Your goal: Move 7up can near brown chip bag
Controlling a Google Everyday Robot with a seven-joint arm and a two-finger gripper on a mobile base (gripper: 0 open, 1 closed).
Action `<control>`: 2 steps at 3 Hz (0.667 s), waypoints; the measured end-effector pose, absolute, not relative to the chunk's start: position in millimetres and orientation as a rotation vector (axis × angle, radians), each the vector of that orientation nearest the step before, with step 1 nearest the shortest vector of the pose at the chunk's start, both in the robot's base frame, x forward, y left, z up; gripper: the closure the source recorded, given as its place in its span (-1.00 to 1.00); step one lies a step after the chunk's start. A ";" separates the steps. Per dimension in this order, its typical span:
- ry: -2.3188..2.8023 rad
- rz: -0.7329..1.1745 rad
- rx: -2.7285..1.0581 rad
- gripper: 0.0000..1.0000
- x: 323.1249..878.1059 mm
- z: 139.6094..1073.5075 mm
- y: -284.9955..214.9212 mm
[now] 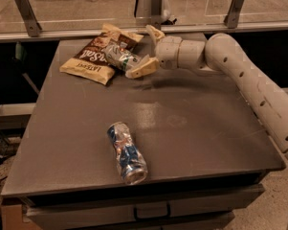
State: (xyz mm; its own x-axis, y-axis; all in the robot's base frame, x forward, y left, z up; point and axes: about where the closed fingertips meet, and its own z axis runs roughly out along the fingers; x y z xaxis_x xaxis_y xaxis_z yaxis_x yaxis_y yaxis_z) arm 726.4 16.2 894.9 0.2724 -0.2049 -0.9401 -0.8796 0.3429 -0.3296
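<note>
The one camera sits up high, close by the near edge of the table [196, 128], and looks down across it. The gripper [139, 51], fingers spread, is at the far side, top middle.

Dim warm light; the end effector [140, 51], far across the table [205, 143], casts a soft shadow.

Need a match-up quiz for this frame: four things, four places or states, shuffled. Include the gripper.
Things:
1. 7up can
2. chip bag
3. crushed blue can
4. gripper

Places/states:
a. flat at the table's far left corner
b. open, just right of the silver-green can
c. lying at the bag's right edge
d. alone near the front edge

Pairs: 1-c, 2-a, 3-d, 4-b
</note>
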 end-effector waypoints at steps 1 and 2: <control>1.269 0.606 -1.160 -1.00 717.1 890.9 -2.2; 1.344 0.552 -1.165 -1.00 692.3 891.4 -46.8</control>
